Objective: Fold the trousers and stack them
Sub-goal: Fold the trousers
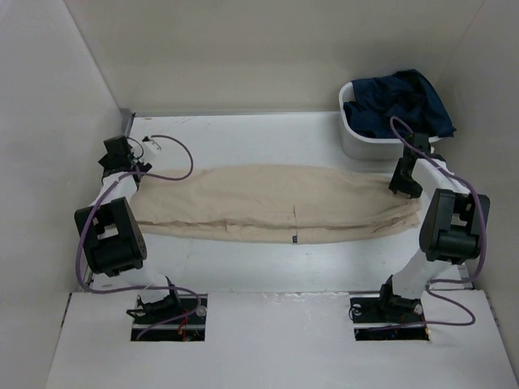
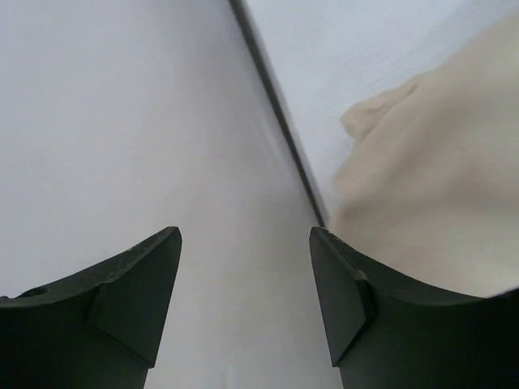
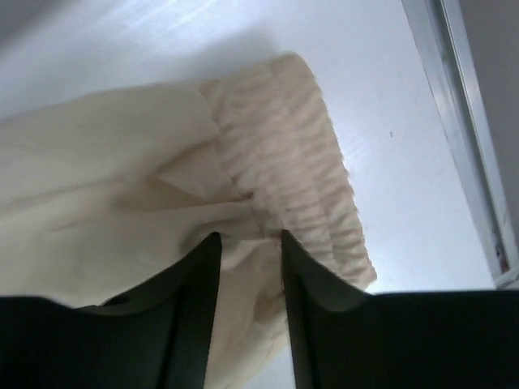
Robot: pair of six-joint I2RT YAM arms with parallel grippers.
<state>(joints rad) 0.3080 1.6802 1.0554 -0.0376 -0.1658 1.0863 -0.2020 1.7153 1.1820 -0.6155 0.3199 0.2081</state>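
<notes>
Trousers (image 1: 268, 203) lie halved lengthwise on the bench (image 1: 243, 138), it seems; right end effector (image 3: 249, 237) opens at the waistband (image 3: 292, 162), left end effector (image 2: 243, 235) hangs wide, empty. Cross-folds, stacking remain.

Soft, even overhead light fills the top view, barely a shadow under the long beige cloth trousers (image 1: 276, 212). Right wrist: streaky glare on the glossy white desk (image 3: 162, 32). Left wrist: the black left claw (image 2: 245, 233) looms dark, everything soft-focused.

No readable text, label or number anywhere — not on cloth, arms or table.
</notes>
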